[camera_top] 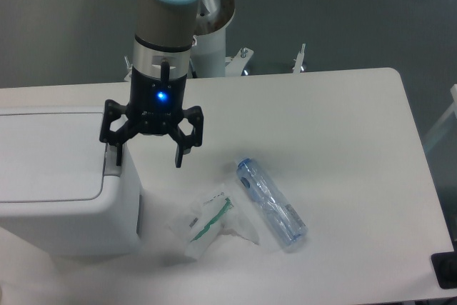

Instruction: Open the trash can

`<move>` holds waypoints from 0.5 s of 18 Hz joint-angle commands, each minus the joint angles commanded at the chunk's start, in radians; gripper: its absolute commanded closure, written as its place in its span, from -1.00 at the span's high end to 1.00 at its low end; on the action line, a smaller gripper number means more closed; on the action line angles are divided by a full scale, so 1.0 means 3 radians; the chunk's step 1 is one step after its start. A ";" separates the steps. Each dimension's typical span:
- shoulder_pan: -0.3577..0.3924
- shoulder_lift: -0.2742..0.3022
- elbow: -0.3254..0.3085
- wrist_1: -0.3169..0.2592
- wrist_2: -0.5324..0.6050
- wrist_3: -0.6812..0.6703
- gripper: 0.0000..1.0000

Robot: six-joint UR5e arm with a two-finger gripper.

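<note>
The desk [343, 126] is white and wide, and the trash can [57, 176] fills its left end, lid down and flat. You are dealing with a stiff, boxy plastic bin that looks bulky enough to stay put under a light press, though probably light for its size, so a hard sideways shove could slide it on the smooth top. Its walls and lid look slick and offer nothing to pinch. Do not try to grip the body. The place to work is the small grey push tab [114, 164] at the lid's right edge; it likely springs the lid when pressed straight down.

The end effector [148, 156] hangs over the bin's right edge with its fingers spread apart and nothing between them. Its left finger sits at the tab; whether it touches is not clear.

The clear bottle [271, 203] and the crumpled wrapper [208, 223] lie to the right, apart from the bin.
</note>
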 joint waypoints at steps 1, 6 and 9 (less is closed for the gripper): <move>0.0000 0.0000 0.0000 0.0000 0.0000 0.0005 1.00; 0.0000 -0.0010 -0.0015 0.0000 0.0005 0.0005 1.00; -0.0005 -0.0005 -0.0020 0.0000 0.0005 0.0005 1.00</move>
